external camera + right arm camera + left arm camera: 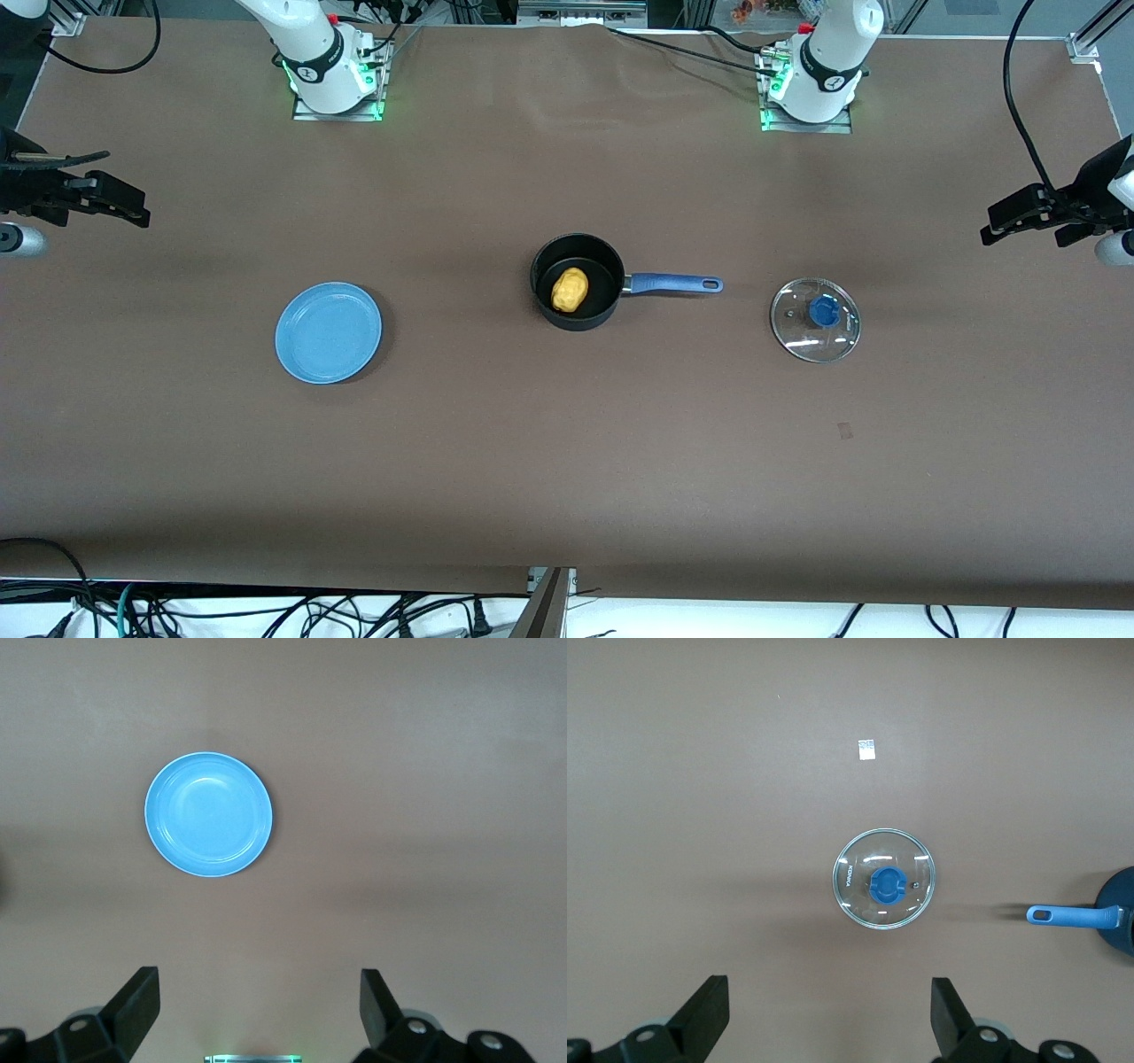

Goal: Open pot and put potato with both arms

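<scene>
The black pot (577,282) stands open in the middle of the table, its blue handle (673,284) pointing toward the left arm's end; the handle also shows in the left wrist view (1074,916). The yellow potato (570,290) lies inside the pot. The glass lid (815,319) with a blue knob lies flat on the table beside the handle's end, and shows in the left wrist view (884,879). My left gripper (1019,217) is open and empty, raised at its end of the table. My right gripper (106,202) is open and empty, raised at the other end.
A flat light-blue plate (328,332) lies empty toward the right arm's end, also in the right wrist view (209,813). A small white tag (866,749) lies on the brown cloth, nearer to the front camera than the lid. Cables hang along the table's front edge.
</scene>
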